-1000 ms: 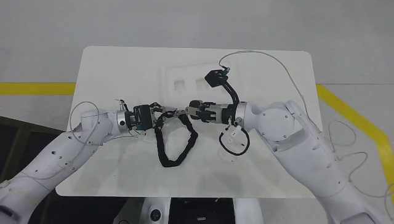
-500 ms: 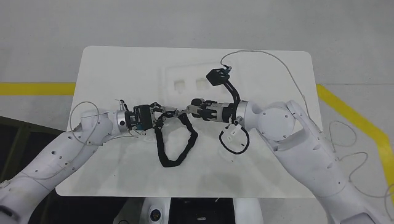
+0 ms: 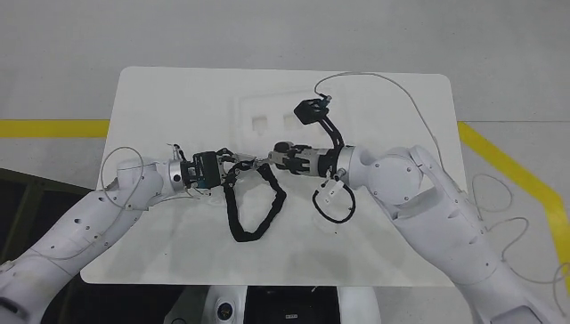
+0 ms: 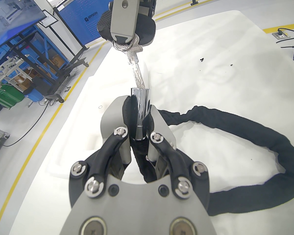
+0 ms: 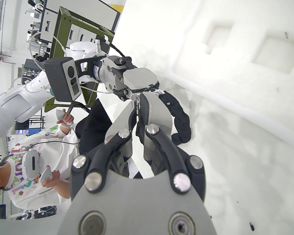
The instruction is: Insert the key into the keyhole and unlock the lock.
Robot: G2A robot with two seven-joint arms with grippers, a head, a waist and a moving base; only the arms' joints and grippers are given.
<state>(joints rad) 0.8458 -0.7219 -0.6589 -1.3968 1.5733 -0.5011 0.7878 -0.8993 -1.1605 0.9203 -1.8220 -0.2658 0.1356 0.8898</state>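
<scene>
Top view: The two grippers meet nose to nose near the centre of the table [image 3: 151,101]. The left gripper [image 3: 233,164] sits at 9 o'clock of the lock cylinder [image 3: 246,162] and the right gripper [image 3: 276,157] at 3 o'clock. This places key and keyhole on one line. The black chain [image 3: 258,213] trails in a loop toward 6 o'clock and lies on the table, so its weight does not pull on the cylinder. The foam tray [image 3: 249,103] lies at 12 o'clock, apart from both grippers.

Left wrist view: The left gripper's pads are pinched on the chrome cylinder, with the keyhole end projecting beyond the fingertips toward the other arm. This grip appears intended to brace the lock against push and twist. The key [image 4: 136,70] is clamped by its head in the right gripper and points blade-first at the cylinder. Its tip is at the cylinder's mouth, but the depth of entry cannot be told. Judged from this, insertion is under way and the turn is not yet made.

Right wrist view: The right gripper's fingers are pressed together on the key head, and the pads hide the blade. The left gripper lies directly ahead, close to the fingertips.
</scene>
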